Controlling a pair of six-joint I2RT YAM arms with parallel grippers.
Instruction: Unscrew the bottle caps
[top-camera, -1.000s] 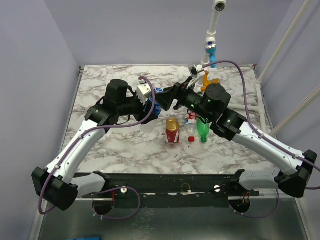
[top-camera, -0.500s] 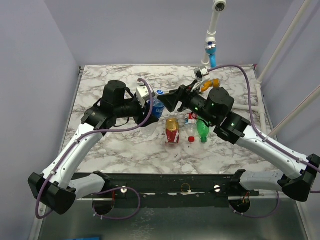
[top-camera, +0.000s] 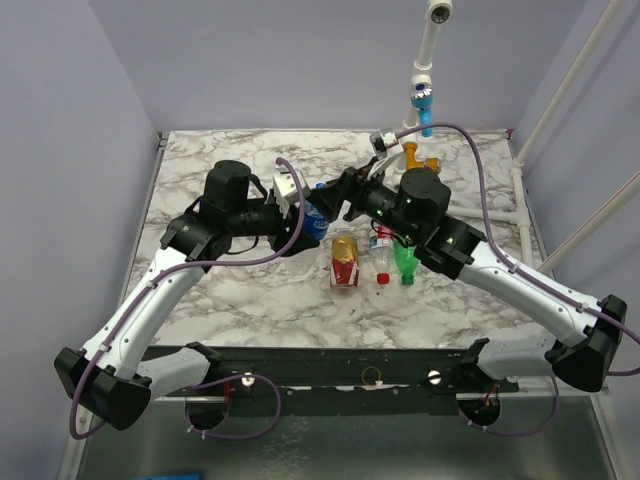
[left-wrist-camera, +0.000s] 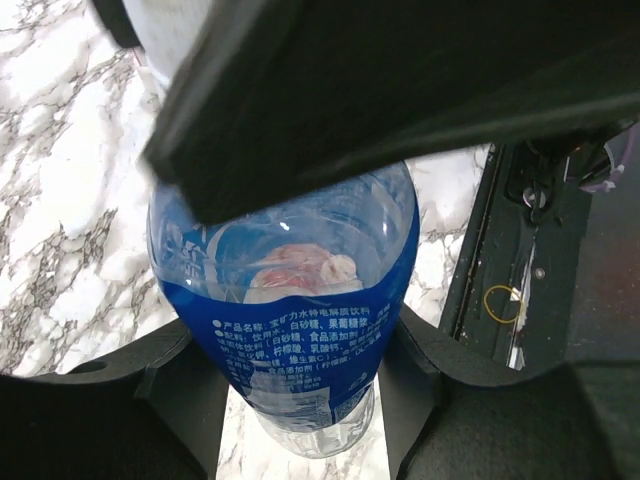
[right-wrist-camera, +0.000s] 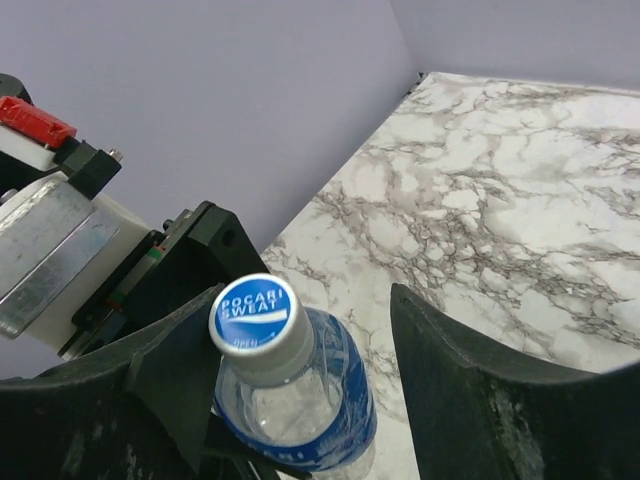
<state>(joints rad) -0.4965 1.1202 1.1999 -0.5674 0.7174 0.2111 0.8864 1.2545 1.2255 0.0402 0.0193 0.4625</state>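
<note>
Bearing white lettering, the cap (right-wrist-camera: 253, 313) tops its bottle (right-wrist-camera: 322, 405).

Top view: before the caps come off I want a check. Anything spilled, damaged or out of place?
Nothing stands out. The left gripper clamps the blue-label bottle, cap on, with the right gripper open around the cap. The gold-and-red can, red-capped bottle and green bottle sit in a row; no spill shows.

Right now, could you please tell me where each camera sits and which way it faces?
Top external: above and behind the bases, looking down on the table; left arm and right arm show.
Left wrist: faces down along the left gripper, which clamps the blue-label bottle.
Right wrist: faces its cap through the open right gripper.
Shared: that bottle, in all three.
</note>
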